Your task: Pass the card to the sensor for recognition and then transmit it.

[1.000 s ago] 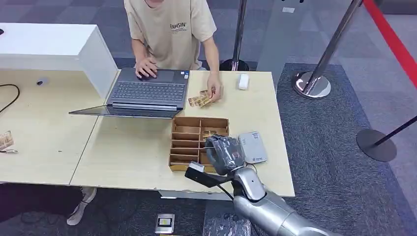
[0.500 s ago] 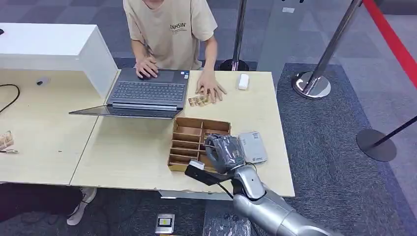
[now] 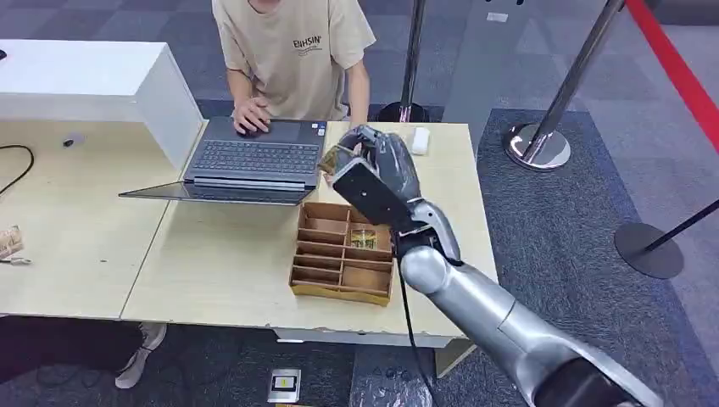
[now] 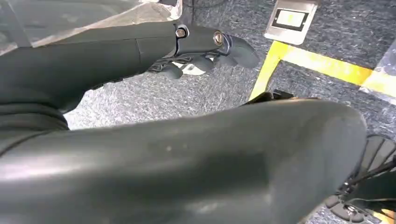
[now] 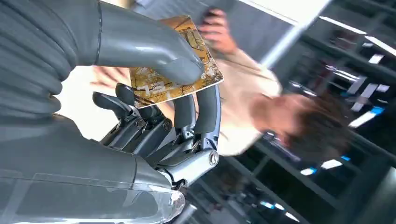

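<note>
1. The left hand [image 4: 205,49] is seen in the left wrist view above grey carpet, its dark fingers [image 4: 236,49] curled inward with nothing between them; much of that picture is blocked by a dark rounded cover in the foreground.
2. A laptop [image 3: 254,161] is set on the counter [image 3: 212,263] just to the left of the right hand's fingers, one of the person's hands resting on its far edge.
3. A wooden divided tray [image 3: 326,250] is placed on the counter directly below the raised fingers, near the counter's front edge; its right-hand compartments are just to the left of the forearm.
4. The right hand [image 3: 377,174] is held up above the counter, between the tray and the person [image 3: 292,51] seated at the far side.
5. The card [image 5: 175,63], gold-brown with printed markings, is pinched between the thick grey thumb [image 5: 154,49] on its upper face and the darker fingers [image 5: 208,109] beneath it; one corner projects free past the fingertips.
6. In the head view the card is seen merely as a small brown edge at the fingertips, the rest covered by the hand.
7. A small white box [image 3: 419,140] lies on the counter just right of the fingers, near the far edge.
8. Bare counter is left to the right of the forearm, up to the right edge.
9. In the right wrist view the person beyond the card is blurred.
</note>
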Controlling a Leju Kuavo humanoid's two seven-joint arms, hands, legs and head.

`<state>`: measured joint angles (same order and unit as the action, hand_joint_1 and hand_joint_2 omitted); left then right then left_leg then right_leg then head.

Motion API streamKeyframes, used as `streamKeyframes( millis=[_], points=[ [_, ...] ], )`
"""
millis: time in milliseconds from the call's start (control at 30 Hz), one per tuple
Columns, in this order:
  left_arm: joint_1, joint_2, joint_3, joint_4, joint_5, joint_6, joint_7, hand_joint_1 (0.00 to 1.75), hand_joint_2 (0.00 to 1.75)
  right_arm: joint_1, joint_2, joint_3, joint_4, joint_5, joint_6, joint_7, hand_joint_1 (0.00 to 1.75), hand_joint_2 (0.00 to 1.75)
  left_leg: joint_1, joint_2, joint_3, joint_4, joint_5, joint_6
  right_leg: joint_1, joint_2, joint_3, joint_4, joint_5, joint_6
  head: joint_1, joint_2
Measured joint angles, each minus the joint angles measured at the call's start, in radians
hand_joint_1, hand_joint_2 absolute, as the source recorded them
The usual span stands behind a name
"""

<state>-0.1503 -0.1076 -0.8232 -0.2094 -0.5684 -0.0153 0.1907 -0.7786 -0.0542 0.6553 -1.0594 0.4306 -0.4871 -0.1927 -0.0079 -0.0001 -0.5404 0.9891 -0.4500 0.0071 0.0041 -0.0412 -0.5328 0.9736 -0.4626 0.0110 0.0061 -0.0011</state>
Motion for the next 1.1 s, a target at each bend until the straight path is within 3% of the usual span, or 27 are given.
streamKeyframes(
  millis=[100, 233, 433, 600, 667, 700, 767, 800, 1000, 1100],
  points=[
    [-0.004, -0.001, -0.001, 0.000, -0.006, -0.003, -0.009, 0.00, 0.00, -0.061, 0.004, -0.011, 0.019, -0.010, 0.018, -0.023, 1.75, 1.75, 0.000, 0.000, -0.001, 0.000, 0.000, 0.000, 0.000, 0.000, 0.000, 0.000, 0.000, 0.000, 0.000, 0.000],
    [-0.010, -0.005, -0.001, 0.000, -0.009, -0.003, -0.012, 0.00, 0.00, -0.145, 0.022, -0.008, 0.108, 0.074, -0.010, -0.024, 1.75, 1.75, 0.000, -0.001, -0.001, 0.000, 0.000, 0.000, 0.000, 0.000, 0.000, 0.000, 0.000, 0.000, 0.001, 0.000],
    [-0.012, -0.013, -0.002, 0.000, -0.010, -0.002, -0.012, 0.00, 0.00, -0.229, 0.057, 0.056, 0.303, 0.423, -0.056, 0.111, 1.75, 1.75, 0.000, -0.001, -0.001, 0.000, 0.000, 0.000, 0.000, 0.000, -0.001, 0.000, 0.000, 0.000, 0.000, 0.000],
    [-0.011, -0.017, -0.002, 0.000, -0.010, 0.000, -0.011, 0.00, 0.00, -0.266, 0.070, 0.154, 0.421, 0.715, -0.033, 0.221, 1.75, 1.75, 0.000, -0.001, -0.001, 0.000, 0.000, 0.000, 0.000, 0.000, -0.001, 0.000, 0.000, 0.000, 0.000, 0.000],
    [-0.011, -0.019, -0.002, 0.000, -0.008, 0.001, -0.011, 0.00, 0.00, -0.272, 0.074, 0.188, 0.456, 0.762, -0.018, 0.243, 1.75, 1.75, 0.000, -0.001, -0.001, 0.000, 0.000, 0.000, 0.000, 0.000, -0.001, 0.000, 0.000, 0.000, 0.000, 0.000],
    [-0.011, -0.020, -0.002, 0.000, -0.008, 0.001, -0.011, 0.00, 0.00, -0.275, 0.075, 0.198, 0.470, 0.768, -0.005, 0.250, 0.05, 1.75, 0.000, -0.001, -0.002, 0.000, 0.000, 0.000, 0.000, 0.000, -0.001, 0.000, 0.000, 0.000, 0.000, 0.000],
    [-0.010, -0.020, -0.002, 0.000, -0.007, 0.001, -0.011, 0.00, 0.00, -0.280, 0.075, 0.217, 0.500, 0.757, 0.044, 0.256, 0.00, 1.75, 0.000, -0.001, -0.002, 0.000, 0.000, 0.000, 0.000, 0.000, -0.001, 0.000, 0.000, 0.000, 0.000, 0.000],
    [-0.010, -0.020, -0.002, 0.000, -0.007, 0.001, -0.011, 0.00, 0.00, -0.280, 0.076, 0.222, 0.511, 0.748, 0.062, 0.258, 0.00, 0.00, 0.000, -0.001, -0.002, 0.000, 0.000, 0.000, 0.000, 0.000, -0.001, 0.000, 0.000, 0.000, 0.000, 0.000],
    [-0.009, -0.020, -0.002, 0.000, -0.007, 0.001, -0.012, 0.00, 0.00, -0.279, 0.073, 0.230, 0.555, 0.649, 0.071, 0.245, 0.00, 0.00, 0.000, -0.001, -0.001, 0.000, 0.000, 0.000, 0.000, 0.000, -0.001, 0.000, 0.000, 0.000, 0.000, 0.000],
    [-0.009, -0.020, -0.002, 0.000, -0.007, 0.003, -0.011, 0.00, 0.00, -0.277, 0.071, 0.215, 0.564, 0.585, 0.018, 0.223, 0.00, 0.00, 0.000, -0.001, -0.001, 0.000, 0.000, 0.000, 0.000, 0.000, -0.002, 0.000, 0.000, 0.000, 0.000, 0.000]
  ],
)
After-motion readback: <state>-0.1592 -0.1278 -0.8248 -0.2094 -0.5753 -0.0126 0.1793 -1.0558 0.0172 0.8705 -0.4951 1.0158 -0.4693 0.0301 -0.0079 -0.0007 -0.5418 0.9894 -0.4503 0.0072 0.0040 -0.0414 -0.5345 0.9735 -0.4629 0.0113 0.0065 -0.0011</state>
